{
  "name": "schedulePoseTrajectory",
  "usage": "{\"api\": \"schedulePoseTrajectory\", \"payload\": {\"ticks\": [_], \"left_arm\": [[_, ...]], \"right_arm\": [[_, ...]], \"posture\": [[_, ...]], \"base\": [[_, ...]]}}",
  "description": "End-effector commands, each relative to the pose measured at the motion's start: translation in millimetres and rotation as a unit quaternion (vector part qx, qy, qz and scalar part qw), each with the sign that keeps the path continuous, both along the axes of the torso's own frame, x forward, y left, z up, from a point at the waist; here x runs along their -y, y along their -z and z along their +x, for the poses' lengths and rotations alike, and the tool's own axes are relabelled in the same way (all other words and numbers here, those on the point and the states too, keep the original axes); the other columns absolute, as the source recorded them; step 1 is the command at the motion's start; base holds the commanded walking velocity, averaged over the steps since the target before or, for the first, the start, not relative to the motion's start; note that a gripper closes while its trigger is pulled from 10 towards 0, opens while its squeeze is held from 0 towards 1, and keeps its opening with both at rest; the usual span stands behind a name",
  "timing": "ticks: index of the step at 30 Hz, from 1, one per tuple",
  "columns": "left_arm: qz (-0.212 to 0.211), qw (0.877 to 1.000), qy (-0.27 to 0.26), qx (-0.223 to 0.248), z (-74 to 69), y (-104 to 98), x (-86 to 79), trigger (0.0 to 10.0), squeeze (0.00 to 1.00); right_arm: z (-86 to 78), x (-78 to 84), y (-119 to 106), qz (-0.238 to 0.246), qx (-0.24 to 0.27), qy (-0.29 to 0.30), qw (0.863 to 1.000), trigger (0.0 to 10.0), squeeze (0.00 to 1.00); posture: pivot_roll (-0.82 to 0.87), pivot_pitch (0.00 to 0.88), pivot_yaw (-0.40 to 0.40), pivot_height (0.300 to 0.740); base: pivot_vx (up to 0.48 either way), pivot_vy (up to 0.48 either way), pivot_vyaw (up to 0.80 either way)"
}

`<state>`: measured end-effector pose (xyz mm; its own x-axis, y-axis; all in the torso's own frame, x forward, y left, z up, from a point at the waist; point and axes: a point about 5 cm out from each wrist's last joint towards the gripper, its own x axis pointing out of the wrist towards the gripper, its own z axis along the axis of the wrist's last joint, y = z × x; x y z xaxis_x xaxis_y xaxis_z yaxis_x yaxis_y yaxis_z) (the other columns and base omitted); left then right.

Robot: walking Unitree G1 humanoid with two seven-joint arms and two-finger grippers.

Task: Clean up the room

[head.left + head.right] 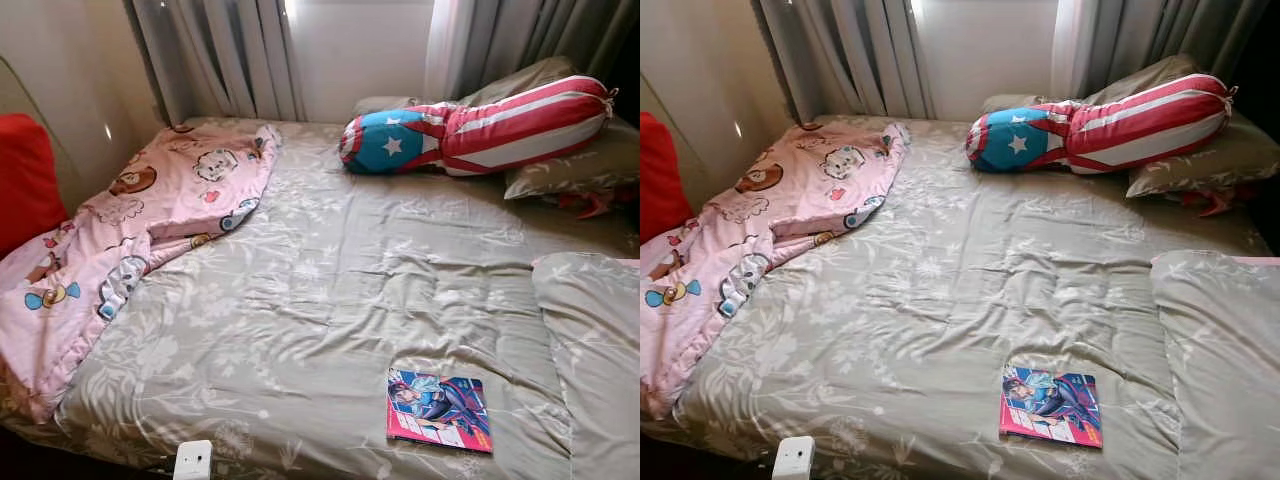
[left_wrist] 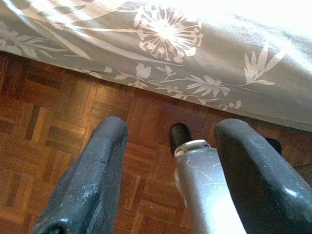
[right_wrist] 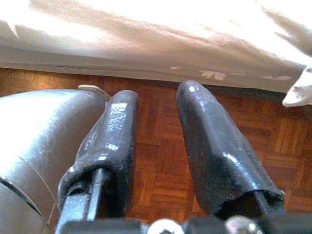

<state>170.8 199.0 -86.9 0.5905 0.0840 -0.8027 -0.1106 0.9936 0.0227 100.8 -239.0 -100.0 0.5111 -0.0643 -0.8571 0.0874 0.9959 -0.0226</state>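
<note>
Grey floral bed [image 1: 300, 300] | comic book [image 1: 439, 410] near foot edge, pink blanket [image 1: 150, 220] bunched left | my left gripper [image 2: 165, 161] and right gripper [image 3: 156, 141] spread, hanging over parquet | risk: book slides off if quilt tugged.

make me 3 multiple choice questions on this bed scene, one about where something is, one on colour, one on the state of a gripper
1. Where does the comic book lie?
A. on the grey bedspread, near the foot edge
B. on the floor
C. on the pink blanket

2. What colour is the star on the bolster pillow?
A. yellow
B. white
C. black

3. How do the fingers of the left gripper stand?
A. closed on the book
B. closed on cloth
C. apart, holding nothing

Answers:
1. A, the book rests flat on the bedspread, clear of the pink blanket.
2. B, a white star sits on the bolster's blue end.
3. C, the left wrist view has wood floor between the two spread fingers.
</note>
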Motion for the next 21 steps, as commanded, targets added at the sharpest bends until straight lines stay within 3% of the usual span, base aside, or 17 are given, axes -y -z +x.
{"api": "schedulePoseTrajectory", "payload": {"ticks": [1, 21], "left_arm": [[0.006, 1.0, 0.004, -0.017, -5.7, 2.0, -6.2, 10.0, 0.0], [0.006, 1.0, 0.015, -0.019, -6.1, 2.0, -6.8, 10.0, 0.0]], "right_arm": [[-0.7, -3.1, 0.8, 0.003, 0.002, 0.004, 1.0, 10.0, 0.0], [-2.2, -2.6, 1.3, -0.001, -0.002, 0.002, 1.0, 10.0, 0.0]], "posture": [[-0.17, 0.0, 0.052, 0.74], [-0.16, 0.0, 0.048, 0.74]], "base": [[0.0, 0.315, 0.0], [0.0, 0.324, 0.0]]}}
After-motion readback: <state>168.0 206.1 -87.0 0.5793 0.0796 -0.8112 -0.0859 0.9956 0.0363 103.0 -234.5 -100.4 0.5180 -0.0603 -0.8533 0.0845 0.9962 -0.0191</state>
